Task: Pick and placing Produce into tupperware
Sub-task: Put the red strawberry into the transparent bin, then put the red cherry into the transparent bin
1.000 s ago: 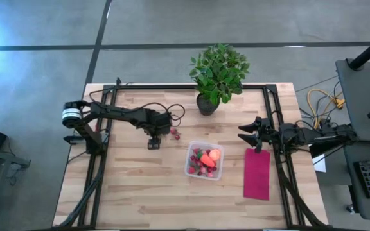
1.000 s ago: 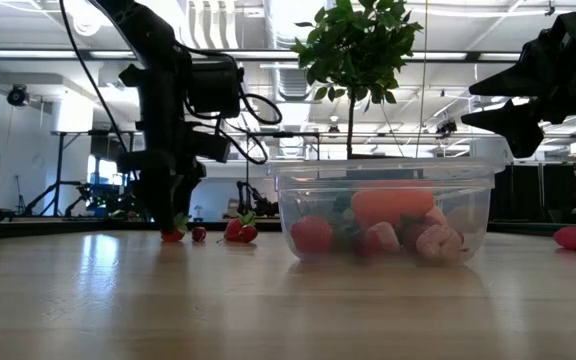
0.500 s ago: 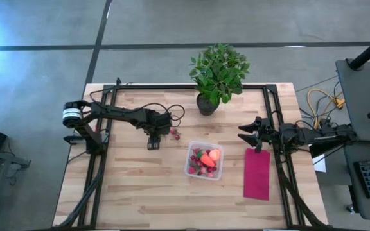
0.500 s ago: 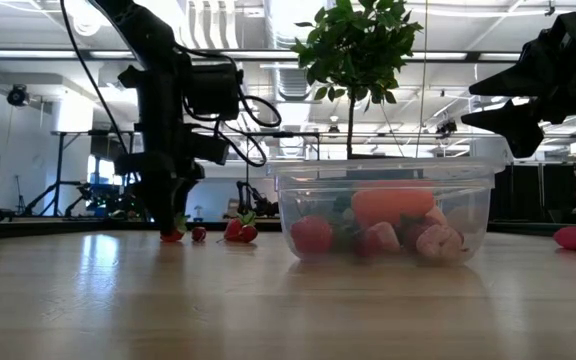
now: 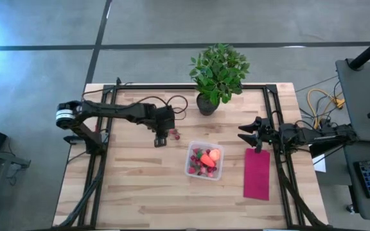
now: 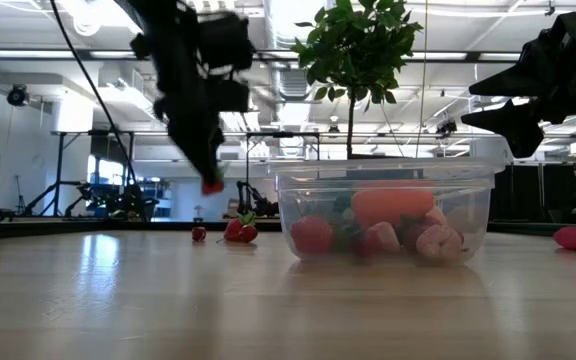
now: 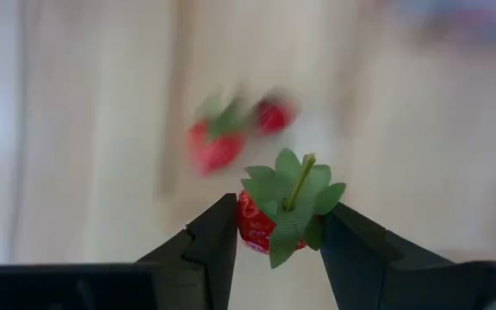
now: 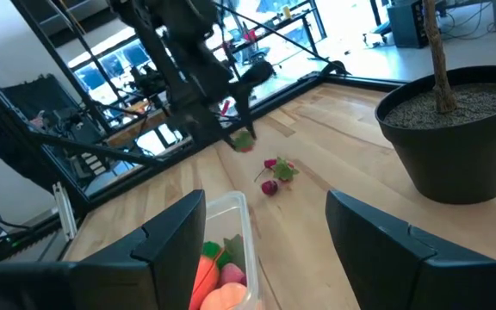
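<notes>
My left gripper (image 6: 211, 180) hangs above the table, left of the tupperware, shut on a small red strawberry (image 7: 269, 222) with a green leafy top. Two more small red pieces (image 5: 173, 133) lie on the wood below it, seen in the low view as a tiny one (image 6: 199, 234) and a leafy one (image 6: 240, 230). The clear tupperware (image 5: 204, 160) stands mid-table holding several pieces of produce, among them an orange one (image 6: 392, 203). My right gripper (image 5: 246, 136) waits open and level at the table's right side, nothing between its fingers. My left gripper pinches the strawberry's red body (image 7: 250, 226) between its two fingers (image 7: 216, 237), one on each side, with the leafy top and stem sticking out past them. The fingers slant down from above. The strawberry is lifted clear of the table.
A potted leafy plant (image 5: 218, 74) stands at the far edge behind the tupperware. A flat magenta cloth (image 5: 257, 173) lies right of the tupperware. Black frame rails (image 5: 95, 167) run along the table's sides. Bare wood lies in front of the tupperware.
My left gripper, which stood at the tabletop around a strawberry, has taken hold of it and risen, tipping and drifting a little toward the tupperware. The strawberry is now lifted clear of the table; the two other pieces stay where they were.
</notes>
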{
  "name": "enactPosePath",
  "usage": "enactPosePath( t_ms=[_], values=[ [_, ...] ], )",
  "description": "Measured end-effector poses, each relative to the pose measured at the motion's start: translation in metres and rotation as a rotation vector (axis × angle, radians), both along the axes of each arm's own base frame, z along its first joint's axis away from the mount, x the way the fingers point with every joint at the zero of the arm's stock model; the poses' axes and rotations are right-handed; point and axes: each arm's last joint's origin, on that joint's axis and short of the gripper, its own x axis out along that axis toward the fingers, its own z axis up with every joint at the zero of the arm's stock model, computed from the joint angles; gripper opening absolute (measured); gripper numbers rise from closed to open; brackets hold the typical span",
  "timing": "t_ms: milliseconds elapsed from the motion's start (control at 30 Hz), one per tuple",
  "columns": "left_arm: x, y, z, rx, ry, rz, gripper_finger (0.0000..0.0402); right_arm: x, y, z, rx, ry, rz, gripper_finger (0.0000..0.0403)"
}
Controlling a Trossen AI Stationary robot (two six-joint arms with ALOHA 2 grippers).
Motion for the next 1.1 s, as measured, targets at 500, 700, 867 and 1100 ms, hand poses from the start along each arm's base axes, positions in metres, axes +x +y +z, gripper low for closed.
enactPosePath(
  t_ms=[500,700,867,1100],
  values=[
    [0.064,-0.06,0.049,-0.159,-0.406,-0.292,0.0128,0.0,0.0,0.0,0.0,-0.001,0.0,0.0233],
    [0.087,-0.069,0.022,-0.231,-0.328,-0.195,0.0161,0.0,0.0,0.0,0.0,-0.003,0.0,0.0233],
    [0.1,-0.076,0.018,-0.26,-0.306,-0.166,0.0209,0.0,0.0,0.0,0.0,-0.001,0.0,0.0233],
    [0.066,-0.065,0.042,0.02,-0.04,-0.136,0.0234,0.0,0.0,0.0,0.0,-0.002,0.0,0.0233]
  ],
)
